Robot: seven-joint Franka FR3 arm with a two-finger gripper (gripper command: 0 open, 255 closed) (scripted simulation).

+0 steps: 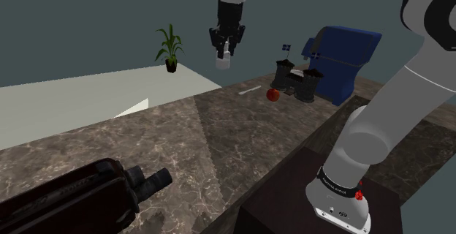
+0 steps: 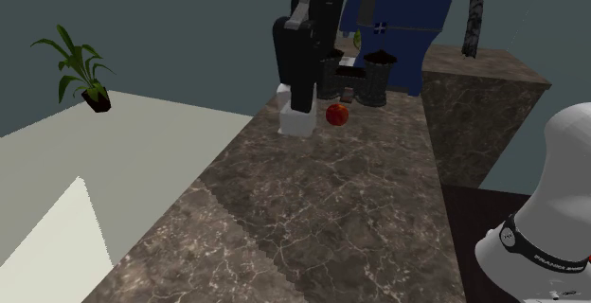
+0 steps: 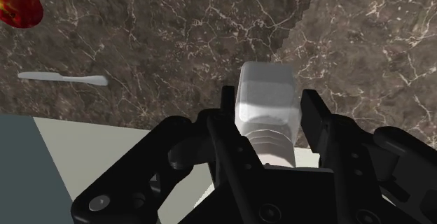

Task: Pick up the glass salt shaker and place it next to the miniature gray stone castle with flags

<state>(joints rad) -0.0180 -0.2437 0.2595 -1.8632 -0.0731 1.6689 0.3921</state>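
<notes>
Arm (image 1: 365, 137): white, dark-jointed, nearest in the shoulder view, its base on a dark stand (image 1: 292, 203) cut off by the lower edge.
Countertop (image 1: 219, 137): brown veined marble, polished.
Blue boxy object (image 1: 343, 57): behind the castle, what it is unclear.
Castle (image 1: 298, 79): dark grey, turreted, small flags (image 1: 286, 47); in the second exterior view partly hidden behind the gripper.
Gripper (image 1: 224, 50): black, narrowly parted, fingers clamped on the shaker's body.
Salt shaker (image 3: 266, 103): drawn opaque white (no glass shows), blocky squared end below a narrower ribbed neck. Long axis vertical, in line with the fingers, blocky end down. Raised above the counter's edge, well apart from the castle.
Apple (image 1: 272, 94): red, just beside the castle.
</notes>
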